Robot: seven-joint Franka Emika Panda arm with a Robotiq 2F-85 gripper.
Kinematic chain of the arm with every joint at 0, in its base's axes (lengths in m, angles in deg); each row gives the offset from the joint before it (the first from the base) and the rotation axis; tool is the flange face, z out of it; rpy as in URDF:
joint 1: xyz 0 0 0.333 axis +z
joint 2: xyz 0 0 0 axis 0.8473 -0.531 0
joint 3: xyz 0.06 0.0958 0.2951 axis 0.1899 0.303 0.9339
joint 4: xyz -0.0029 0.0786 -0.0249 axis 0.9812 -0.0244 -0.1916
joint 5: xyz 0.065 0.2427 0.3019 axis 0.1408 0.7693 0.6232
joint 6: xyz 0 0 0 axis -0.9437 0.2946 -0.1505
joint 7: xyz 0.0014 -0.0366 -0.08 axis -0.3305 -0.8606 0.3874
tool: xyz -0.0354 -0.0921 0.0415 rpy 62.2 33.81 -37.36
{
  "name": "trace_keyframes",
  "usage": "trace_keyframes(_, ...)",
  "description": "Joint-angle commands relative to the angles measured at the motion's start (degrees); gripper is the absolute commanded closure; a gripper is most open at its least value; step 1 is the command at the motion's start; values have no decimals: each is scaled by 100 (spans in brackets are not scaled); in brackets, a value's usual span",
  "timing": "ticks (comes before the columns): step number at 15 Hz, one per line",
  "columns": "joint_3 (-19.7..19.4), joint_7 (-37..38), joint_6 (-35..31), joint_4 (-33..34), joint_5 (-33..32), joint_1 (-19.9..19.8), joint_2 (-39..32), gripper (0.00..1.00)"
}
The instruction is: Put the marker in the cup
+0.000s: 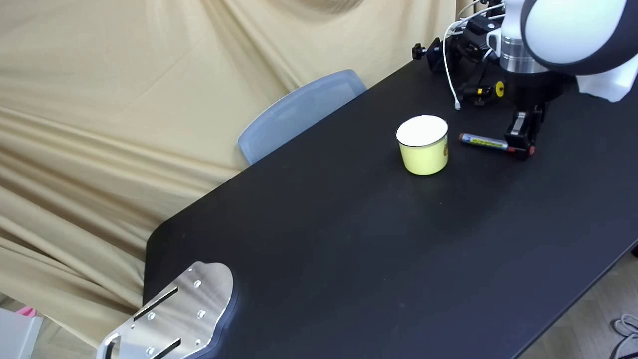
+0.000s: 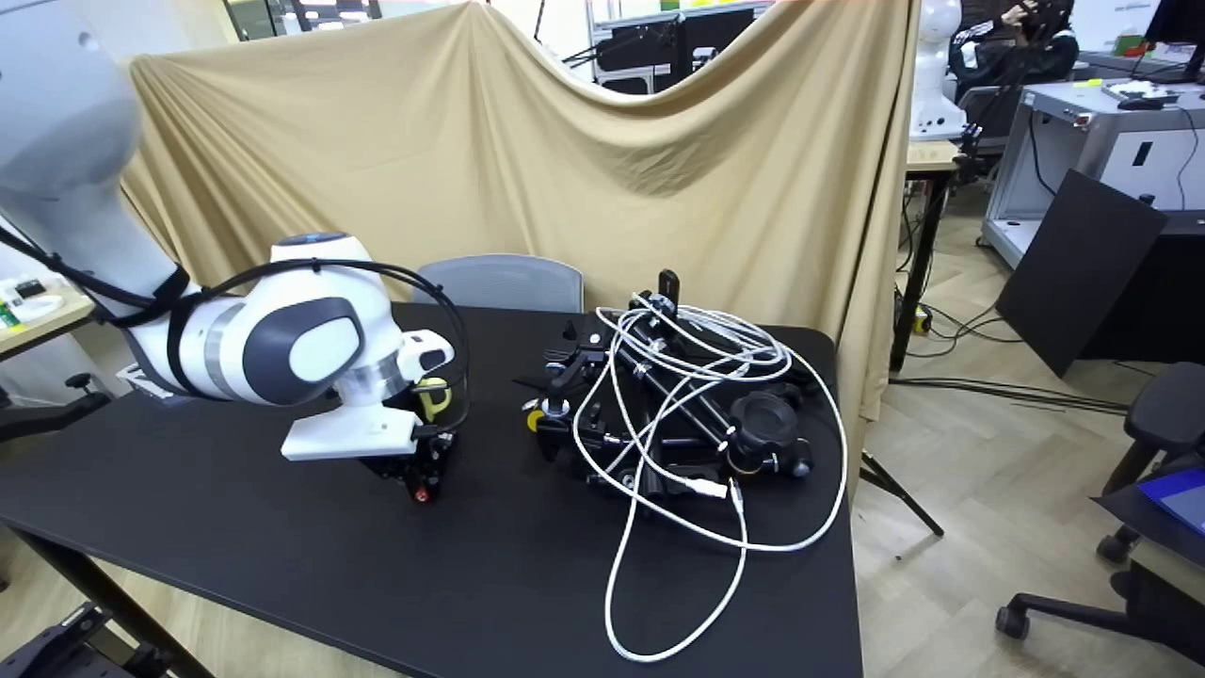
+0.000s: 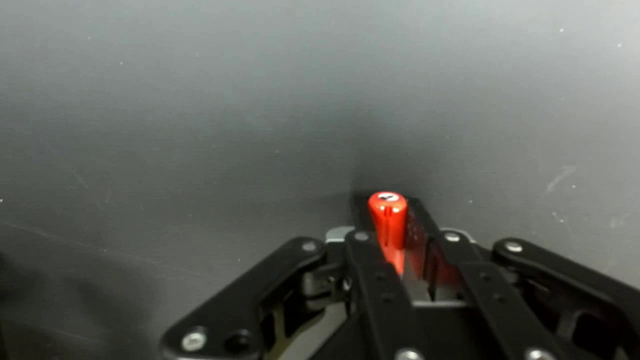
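A black two-fingered end effector (image 3: 389, 210) is clenched around the red end of a slim marker (image 1: 482, 141) with a silver-blue barrel and a yellow label. The marker is near a round, pale yellow-green cup (image 1: 423, 160) with a white inside, apart from it, and the held end is the one farther from the cup. Whether the marker touches the black surface (image 1: 319, 239) cannot be told. The cup stands upright on that surface; in an exterior view the white and grey robot arm (image 2: 311, 348) hides most of it. To one side of the cup lies a heap of black jointed gear (image 2: 764, 419) with a coiled white cable (image 2: 706, 487). Well apart from the cup, at a corner of the surface, is a slotted silver metal plate (image 1: 184, 309). A pale blue-grey chair back (image 1: 304, 112) stands past the surface's edge, beyond the cup.
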Motion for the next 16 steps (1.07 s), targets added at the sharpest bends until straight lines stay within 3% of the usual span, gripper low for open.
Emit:
trace_keyframes(1, 38, 163, -83, 23, -201, -51, 150, 95)
trace_keyframes(5, -170, 301, 81, -46, -612, 169, 627, 95)
trace_keyframes(8, -256, 530, 662, -29, -940, 295, 1159, 95)
trace_keyframes(11, -124, 719, 1674, 109, -1097, 295, 1643, 95)
trace_keyframes(16, 265, 336, 3864, 925, -490, 295, 1848, 95)
